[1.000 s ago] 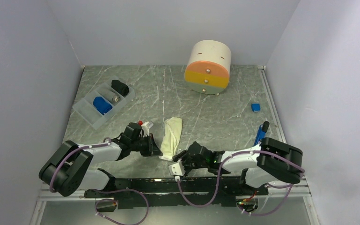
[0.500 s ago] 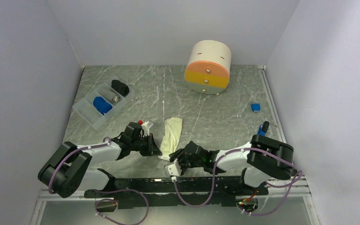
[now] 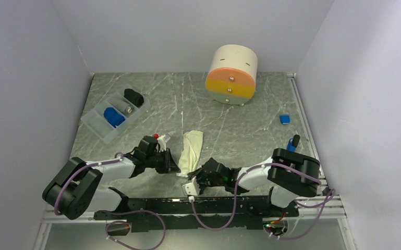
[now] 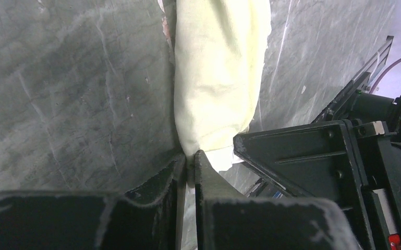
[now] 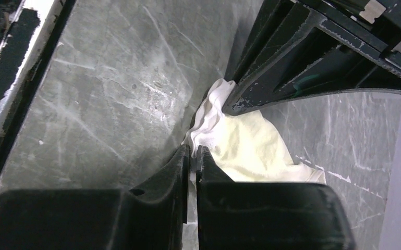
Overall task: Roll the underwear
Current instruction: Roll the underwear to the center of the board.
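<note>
Underwear, cream piece: the cream underwear [image 3: 192, 149] lies as a long, narrow folded strip on the grey marbled table [image 3: 250, 125], near the middle of the front edge and running away from the arm bases. Both arms reach in low at its near end. Left gripper [image 4: 189, 161]: jaws pressed almost together, pinching the near left corner of the strip; in the left wrist view the cloth narrows into the slit between the fingertips. Right gripper [image 5: 193, 154]: jaws likewise drawn close, only a thin slit between them, with the bunched white edge of the same garment caught at the tips. The two grippers sit just beside each other; the left's black finger housing crosses the upper right of the right wrist view. Beyond the pinch the cloth lies flat and slack on the table, with no roll formed in it. Blue underwear [image 3: 114, 116]: a tight roll in one compartment of the clear divided tray [image 3: 96, 126] at the left of the table, well apart from both grippers. A black rolled bundle [image 3: 134, 97] sits in the tray's end compartment toward the back. A round cream cabinet [image 3: 232, 73] with orange and yellow drawer fronts stands at the rear. A small blue object [image 3: 284, 119] lies on the table toward the right wall. A small red-and-white item [image 3: 160, 137] lies just beyond the left gripper; cannot tell what it is.
</note>
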`<state>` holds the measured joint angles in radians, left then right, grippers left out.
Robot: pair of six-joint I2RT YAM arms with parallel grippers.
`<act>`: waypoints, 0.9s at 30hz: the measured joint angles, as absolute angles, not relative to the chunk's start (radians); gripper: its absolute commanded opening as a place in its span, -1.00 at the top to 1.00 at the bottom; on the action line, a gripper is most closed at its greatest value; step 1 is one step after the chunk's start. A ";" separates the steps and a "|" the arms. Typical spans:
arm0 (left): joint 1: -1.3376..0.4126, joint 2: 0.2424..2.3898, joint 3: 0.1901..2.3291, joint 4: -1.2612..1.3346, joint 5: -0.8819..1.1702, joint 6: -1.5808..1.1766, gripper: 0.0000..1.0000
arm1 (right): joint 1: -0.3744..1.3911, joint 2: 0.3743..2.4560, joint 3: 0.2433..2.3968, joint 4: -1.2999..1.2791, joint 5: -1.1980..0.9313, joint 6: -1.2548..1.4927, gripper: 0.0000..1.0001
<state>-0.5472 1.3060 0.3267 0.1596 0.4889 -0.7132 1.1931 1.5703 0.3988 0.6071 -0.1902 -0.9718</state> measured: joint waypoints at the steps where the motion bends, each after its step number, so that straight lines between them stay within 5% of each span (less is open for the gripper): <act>1: -0.547 1.306 0.326 0.161 0.489 -0.718 0.51 | 1.193 1.575 0.399 0.617 -0.186 -0.967 0.95; 6: -0.547 1.306 0.324 0.179 0.498 -0.750 -0.07 | 1.183 1.571 0.398 0.628 -0.194 -0.901 1.00; 13: -0.540 1.250 0.337 0.155 0.484 -0.776 -0.54 | 1.057 1.534 0.398 0.624 -0.414 -0.654 1.00; 27: -0.514 1.171 0.365 0.031 0.385 -0.772 -0.62 | 0.858 1.618 0.391 0.900 -0.745 -0.055 1.00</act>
